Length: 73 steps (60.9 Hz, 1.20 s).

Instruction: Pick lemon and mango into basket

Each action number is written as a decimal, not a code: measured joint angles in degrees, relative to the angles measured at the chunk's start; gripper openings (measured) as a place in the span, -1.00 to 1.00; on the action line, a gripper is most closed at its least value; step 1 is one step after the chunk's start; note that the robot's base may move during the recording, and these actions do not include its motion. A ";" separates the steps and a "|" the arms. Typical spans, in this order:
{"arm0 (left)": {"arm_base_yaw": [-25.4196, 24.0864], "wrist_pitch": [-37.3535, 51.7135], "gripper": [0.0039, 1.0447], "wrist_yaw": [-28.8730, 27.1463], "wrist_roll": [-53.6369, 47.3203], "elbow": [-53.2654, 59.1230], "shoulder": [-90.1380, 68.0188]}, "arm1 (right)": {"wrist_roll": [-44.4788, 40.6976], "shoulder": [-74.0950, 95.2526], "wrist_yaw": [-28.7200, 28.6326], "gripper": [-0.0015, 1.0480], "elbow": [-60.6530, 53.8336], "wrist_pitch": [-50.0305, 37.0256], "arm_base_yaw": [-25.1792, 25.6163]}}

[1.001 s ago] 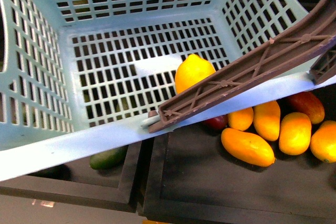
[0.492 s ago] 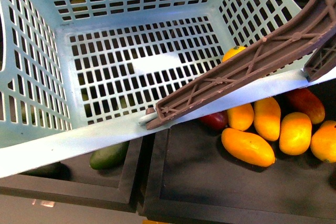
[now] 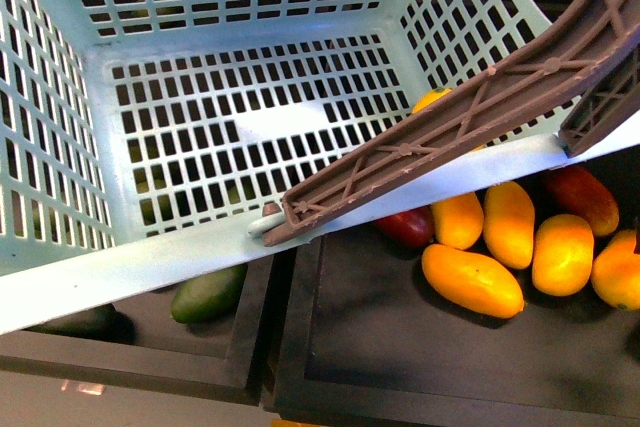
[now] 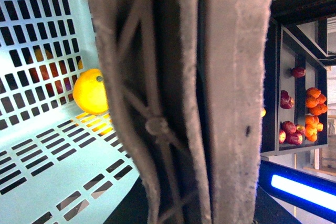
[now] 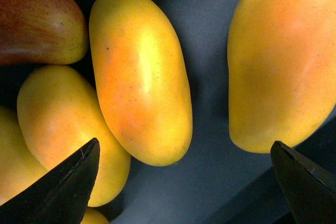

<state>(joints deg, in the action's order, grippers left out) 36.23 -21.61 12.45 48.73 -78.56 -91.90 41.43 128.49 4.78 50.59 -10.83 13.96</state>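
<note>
Biggest thing in your front cam is the basket (image 3: 60,267): teal, slotted, filling most of the frame, w/ its brown handle (image 3: 440,132) raised on a slant across the near rim. That handle also fills the L wrist cam close up, so the L tool can't be made out and you can't tell its grip. Below the near rim sits the dark bench (image 3: 400,347). Your R tool (image 5: 185,141) is over it, spread wide and gripping nothing; only its two dark fingertips (image 5: 63,182) show. Straight ahead of the R tool lies the mango (image 5: 139,77), flat on the bench, its rounded end just beyond the open gap. A second yellow mango (image 5: 283,61) lies ahead of one fingertip, w/ bare bench btwn it and the first. More yellow mangoes (image 5: 58,124) press against the mango's other side, by the other fingertip. A red mango (image 5: 37,19) sits further ahead of the tool, just beside that group. The lemon (image 4: 90,92) is already in the basket, on the floor against a slotted side wall, close by the handle in the L wrist cam and mostly hidden behind the handle in front cam. An avocado (image 3: 207,294) lies on the bench under the basket's near rim, well apart from the R tool's fruit.
</note>
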 joint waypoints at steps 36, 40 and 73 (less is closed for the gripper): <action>-0.02 0.00 -0.68 -0.24 0.00 0.00 0.00 | 1.27 8.52 1.22 0.83 9.92 1.75 -1.68; 0.00 0.00 -0.68 -0.17 0.00 0.00 0.00 | 1.25 9.35 1.25 0.83 10.93 1.97 -1.73; -0.02 0.00 -0.68 -0.24 -0.02 0.00 0.00 | 1.25 13.16 0.37 0.19 12.81 0.50 0.04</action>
<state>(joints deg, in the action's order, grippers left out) 36.21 -21.61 12.21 48.71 -78.56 -91.90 42.68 141.64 5.15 63.40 -10.33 14.00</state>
